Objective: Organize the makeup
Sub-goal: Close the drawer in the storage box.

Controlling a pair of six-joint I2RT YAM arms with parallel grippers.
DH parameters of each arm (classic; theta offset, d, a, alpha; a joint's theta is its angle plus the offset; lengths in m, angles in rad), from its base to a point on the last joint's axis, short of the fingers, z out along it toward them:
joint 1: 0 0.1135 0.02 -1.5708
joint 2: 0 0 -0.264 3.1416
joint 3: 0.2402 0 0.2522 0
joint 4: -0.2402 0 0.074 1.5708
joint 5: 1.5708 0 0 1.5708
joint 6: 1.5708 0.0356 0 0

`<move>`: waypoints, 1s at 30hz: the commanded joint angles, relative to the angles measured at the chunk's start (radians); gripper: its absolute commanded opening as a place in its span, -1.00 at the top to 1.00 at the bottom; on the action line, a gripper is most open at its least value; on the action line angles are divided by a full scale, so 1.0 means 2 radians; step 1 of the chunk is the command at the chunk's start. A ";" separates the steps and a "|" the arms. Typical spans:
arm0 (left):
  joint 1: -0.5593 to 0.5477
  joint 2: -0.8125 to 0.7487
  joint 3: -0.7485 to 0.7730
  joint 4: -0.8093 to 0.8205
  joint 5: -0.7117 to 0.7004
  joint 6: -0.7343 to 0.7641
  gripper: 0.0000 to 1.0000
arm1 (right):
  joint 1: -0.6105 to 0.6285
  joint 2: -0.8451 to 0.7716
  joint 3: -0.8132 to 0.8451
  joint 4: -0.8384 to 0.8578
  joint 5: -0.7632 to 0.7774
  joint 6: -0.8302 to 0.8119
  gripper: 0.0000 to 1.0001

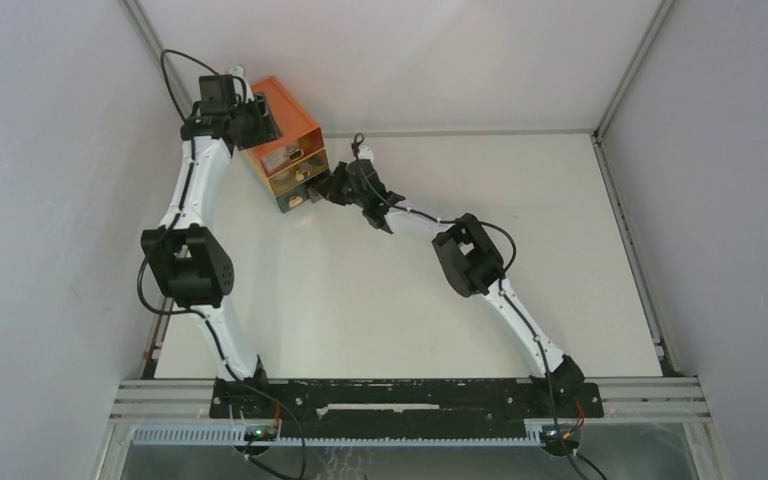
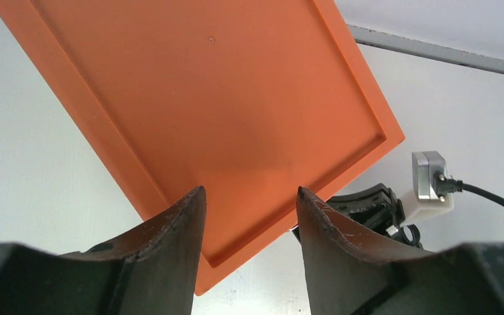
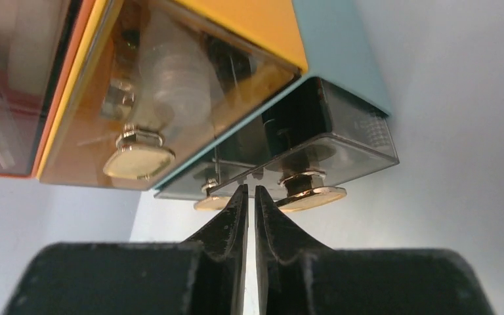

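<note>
**Right jaws nearly together at the bottom drawer; makeup sitting inside the box**

Your right gripper (image 3: 250,190) is pointing at the front of the bottom drawer (image 3: 351,131), the smoky grey one. Its jaws are standing almost together, with only a thin line of light showing between them. You cannot tell from the wrist view whether they are pinching anything. A gold knob (image 3: 312,193) is sitting just beside the tips at 3 o'clock. A second gold shape is showing just beside them at 9 o'clock.

The makeup (image 3: 170,79) is lying behind the translucent drawer fronts, not between either pair of jaws. From the right tips it is showing at about 11 o'clock as pale, blurred shapes inside the amber middle drawer (image 3: 85,125). Darker shapes are showing inside the bottom drawer at 12 o'clock. You cannot tell the single items apart.

Your left gripper (image 2: 249,191) is hanging over the orange box (image 1: 278,112) with its jaws well apart. The flat orange top is filling its wrist view from 10 to 2 o'clock, and the box's near corner is running between the fingers (image 2: 174,226). Whether they are touching it is unclear.

From above, the box is standing on the table (image 1: 410,300) at about 11 o'clock from the table's middle. The left arm is reaching over its top and the right arm to its drawer side.
</note>
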 commanded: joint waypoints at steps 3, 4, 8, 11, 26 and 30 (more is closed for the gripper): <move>0.002 0.009 -0.036 -0.061 0.025 0.000 -0.16 | -0.002 0.036 0.082 0.016 0.021 0.056 0.72; 0.002 0.010 -0.036 -0.061 0.030 -0.001 -0.16 | -0.003 0.039 0.082 0.016 0.021 0.062 0.72; 0.000 0.009 -0.041 -0.060 0.041 -0.001 -0.15 | -0.016 0.021 0.037 0.042 -0.005 0.099 0.70; 0.000 0.010 -0.050 -0.052 0.046 -0.008 -0.15 | -0.019 -0.003 0.007 0.068 -0.009 0.104 0.69; -0.015 0.027 -0.054 -0.048 0.063 -0.015 -0.15 | -0.033 -0.094 -0.208 0.159 0.010 0.137 0.78; -0.018 0.025 -0.055 -0.052 0.063 -0.012 -0.15 | -0.035 -0.042 -0.145 0.131 -0.013 0.191 0.81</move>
